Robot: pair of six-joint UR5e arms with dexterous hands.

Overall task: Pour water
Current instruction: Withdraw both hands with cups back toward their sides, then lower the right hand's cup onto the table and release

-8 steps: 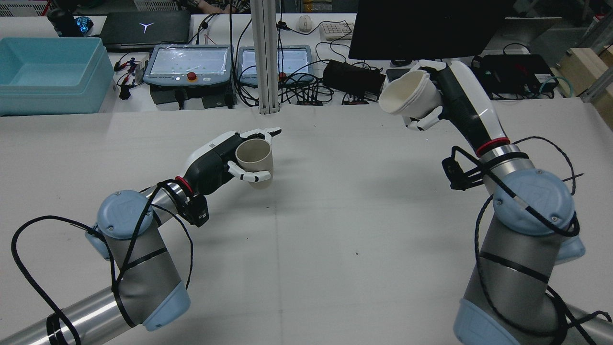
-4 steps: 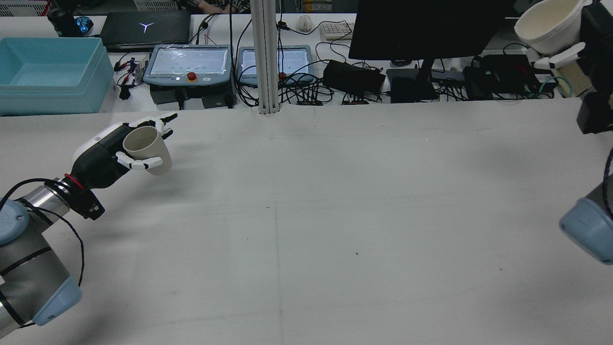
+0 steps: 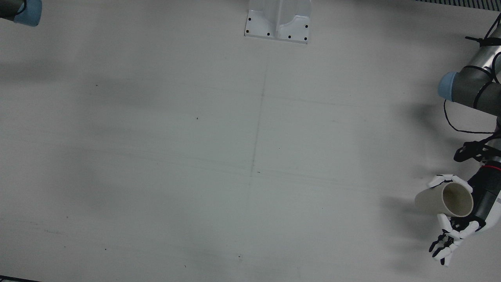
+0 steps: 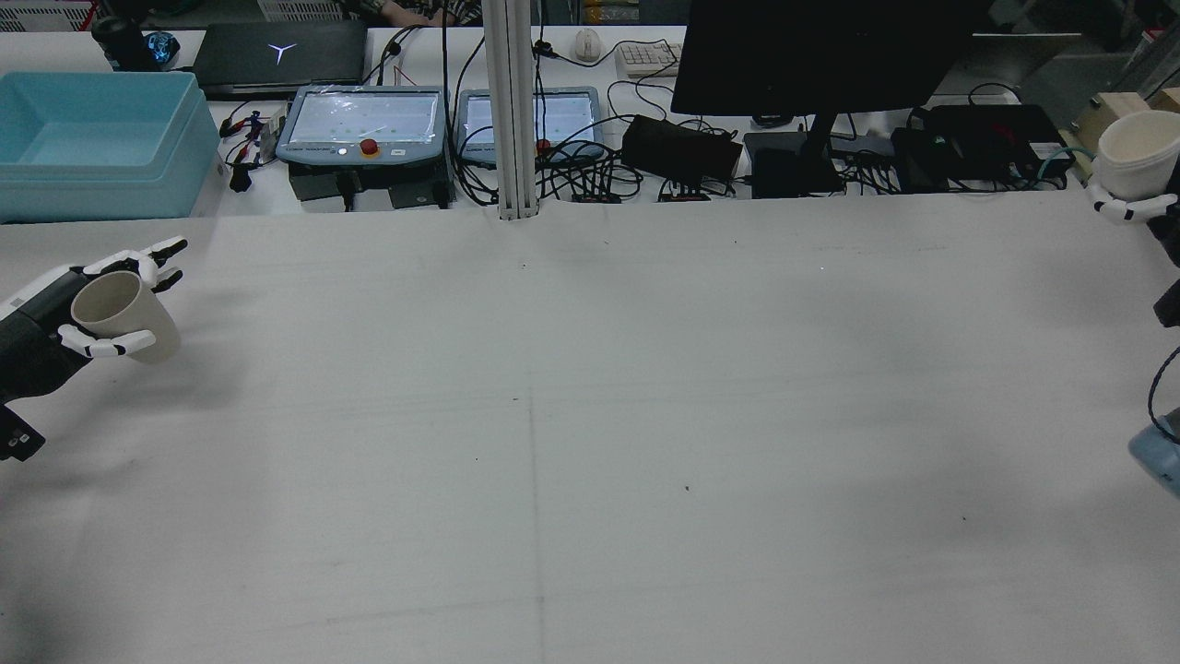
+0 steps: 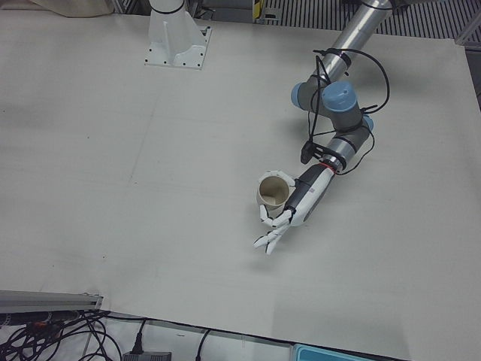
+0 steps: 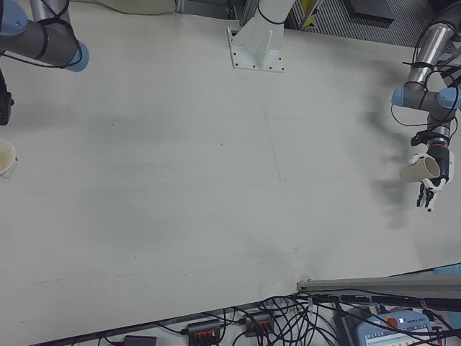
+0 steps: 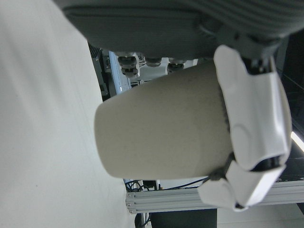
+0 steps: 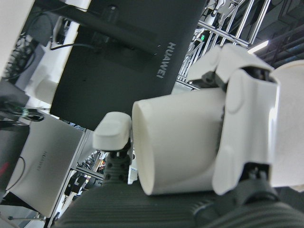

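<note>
- The beige cup [image 4: 124,314] sits in your left hand [image 4: 55,318] at the far left edge of the rear view, raised off the white table [image 4: 590,443] and tipped a little, mouth up and toward the arm.
- Your left hand's thumb and one finger are clamped round the beige cup's wall; the other fingers [image 3: 444,248] stick out straight past it.
- In the left-front view the beige cup [image 5: 273,192] shows an open mouth; you cannot tell whether anything is inside.
- The white cup [image 4: 1141,152] is in your right hand [image 4: 1138,198] at the far right edge of the rear view, held high, near upright.
- Your right hand's fingers [image 8: 244,128] are wrapped tight on the white cup [image 8: 178,142].
- The two cups are well apart, at opposite sides of the table.
</note>
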